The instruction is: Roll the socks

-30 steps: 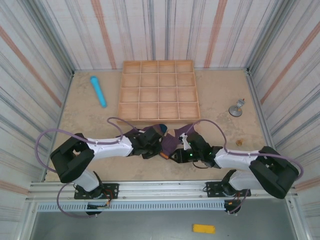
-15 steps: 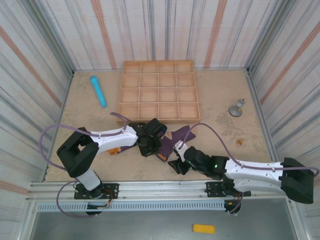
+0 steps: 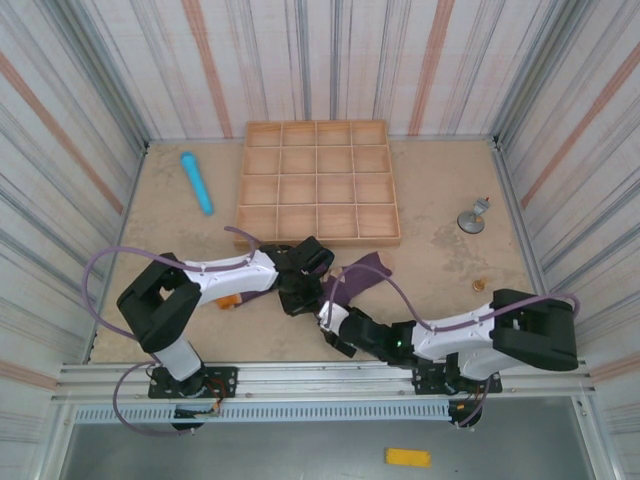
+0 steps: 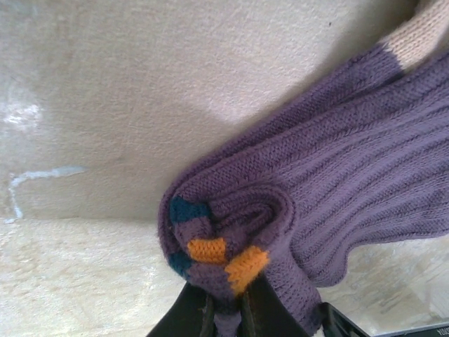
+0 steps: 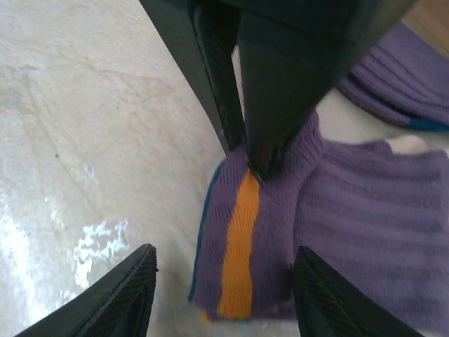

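The purple socks (image 3: 352, 280) lie in front of the tray, running from a loose end at the right to a rolled end near the left gripper. My left gripper (image 3: 300, 288) is shut on that rolled end (image 4: 224, 239), where teal and orange patches show; its fingertips (image 4: 245, 309) pinch the knit from above. My right gripper (image 3: 332, 322) stands open just in front of it. In the right wrist view its fingers (image 5: 119, 295) straddle the sock end with the orange stripe (image 5: 238, 253), and the left gripper's black fingers (image 5: 259, 84) come down onto the sock from above.
A wooden compartment tray (image 3: 318, 238) stands behind the socks. A light blue cylinder (image 3: 196, 182) lies at the back left. A small metal piece (image 3: 471, 218) and a small brown bit (image 3: 478, 285) are on the right. Striped walls enclose the table.
The right arm has folded in, and its gripper has moved slightly left, staying by the near end of the socks. The left gripper has kept its grip and barely moved.
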`<act>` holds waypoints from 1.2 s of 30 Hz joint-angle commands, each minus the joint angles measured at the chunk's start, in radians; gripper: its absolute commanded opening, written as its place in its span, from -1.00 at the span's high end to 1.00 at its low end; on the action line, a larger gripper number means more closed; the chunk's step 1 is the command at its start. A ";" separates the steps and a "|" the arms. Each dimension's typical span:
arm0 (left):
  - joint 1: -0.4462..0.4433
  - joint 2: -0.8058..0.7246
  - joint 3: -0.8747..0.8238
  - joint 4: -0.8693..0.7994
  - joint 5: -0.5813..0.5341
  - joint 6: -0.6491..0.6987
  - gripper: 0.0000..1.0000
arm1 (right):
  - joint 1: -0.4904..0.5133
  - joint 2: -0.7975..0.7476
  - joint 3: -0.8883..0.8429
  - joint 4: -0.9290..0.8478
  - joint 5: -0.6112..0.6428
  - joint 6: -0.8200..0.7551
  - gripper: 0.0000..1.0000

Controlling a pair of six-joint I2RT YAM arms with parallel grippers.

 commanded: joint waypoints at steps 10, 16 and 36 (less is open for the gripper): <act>0.012 0.014 0.003 -0.011 0.029 0.020 1.00 | -0.006 0.105 0.032 0.075 0.045 0.012 0.16; 0.015 0.023 -0.004 0.013 0.053 0.029 1.00 | -0.011 0.116 0.029 0.039 0.051 0.049 0.37; 0.025 -0.154 -0.112 0.238 -0.006 0.078 -0.56 | -0.296 0.013 -0.069 0.057 -0.452 0.306 1.00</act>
